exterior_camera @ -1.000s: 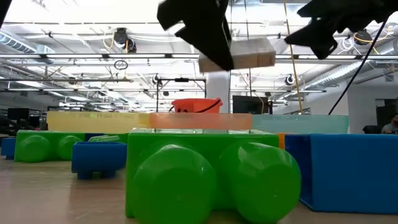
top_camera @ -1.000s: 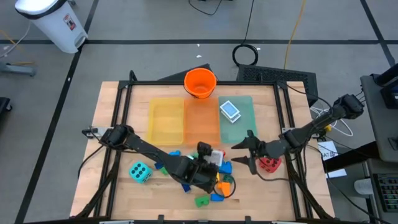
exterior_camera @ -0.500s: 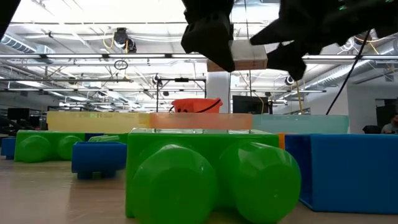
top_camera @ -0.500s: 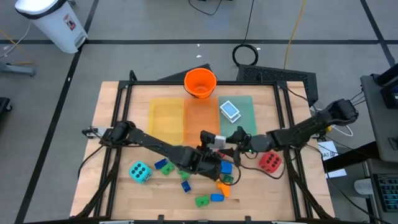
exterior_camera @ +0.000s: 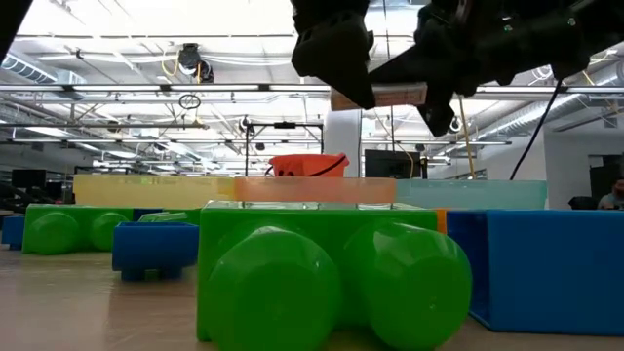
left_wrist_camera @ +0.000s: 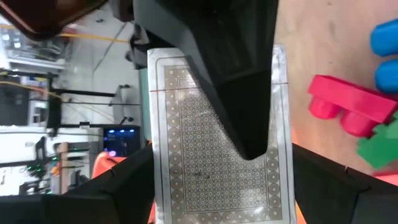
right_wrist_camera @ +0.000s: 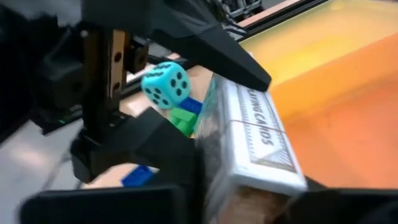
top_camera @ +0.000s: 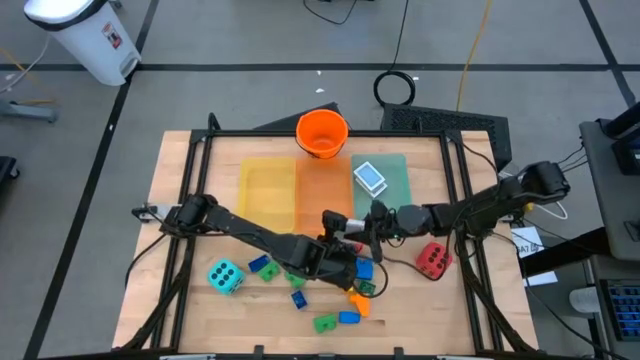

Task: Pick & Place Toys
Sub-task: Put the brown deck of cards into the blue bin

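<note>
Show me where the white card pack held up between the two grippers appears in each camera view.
High view: white card pack at table centre, between both arms.
Low view: pack near the top, over the orange bucket.
Left wrist view: fills the centre.
Right wrist view: centre.
Shared landmark: the teal foam die, also in the right wrist view.

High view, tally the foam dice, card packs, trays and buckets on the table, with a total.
Foam dice: 2, teal and red
Card packs: 2, one lying in a tray, one lifted
Trays: 3, yellow, orange, green
Orange bucket: 1
Total: 8
</note>
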### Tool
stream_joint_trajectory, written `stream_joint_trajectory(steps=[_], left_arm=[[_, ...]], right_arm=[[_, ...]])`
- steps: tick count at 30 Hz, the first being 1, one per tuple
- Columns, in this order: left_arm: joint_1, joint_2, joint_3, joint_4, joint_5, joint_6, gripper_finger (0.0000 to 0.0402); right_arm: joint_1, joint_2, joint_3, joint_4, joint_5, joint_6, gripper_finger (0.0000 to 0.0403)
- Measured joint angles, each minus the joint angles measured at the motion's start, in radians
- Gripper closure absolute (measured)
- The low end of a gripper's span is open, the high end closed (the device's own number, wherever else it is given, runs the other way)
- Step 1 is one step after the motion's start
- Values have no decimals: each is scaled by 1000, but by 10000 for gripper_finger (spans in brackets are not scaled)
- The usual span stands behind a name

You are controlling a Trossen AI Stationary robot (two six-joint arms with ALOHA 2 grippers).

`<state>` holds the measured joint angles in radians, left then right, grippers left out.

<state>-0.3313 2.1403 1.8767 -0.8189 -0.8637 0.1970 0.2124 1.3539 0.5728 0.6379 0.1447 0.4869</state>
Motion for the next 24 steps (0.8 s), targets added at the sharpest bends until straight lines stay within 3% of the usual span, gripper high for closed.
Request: stream_joint_trajectory(steps=[2,6,13,19,24], left_arm=[[-1,0,0,13,-9,-17,85],[-11,-1,2,39,65,-113,20],[30,-114,-68,77,409,-210,107],[47,-283,-350,423,460,-179,155],[61,-468,-664,716,505,-200,168]], right_arm=[[-2,-21,0,-19,-21,3,369],[-5,-87,0,-107,-57,-106,374],[-5,-222,0,-269,-30,-199,375],[-4,-283,2,-372,81,-272,375],[1,-284,0,-403,63,-272,375]])
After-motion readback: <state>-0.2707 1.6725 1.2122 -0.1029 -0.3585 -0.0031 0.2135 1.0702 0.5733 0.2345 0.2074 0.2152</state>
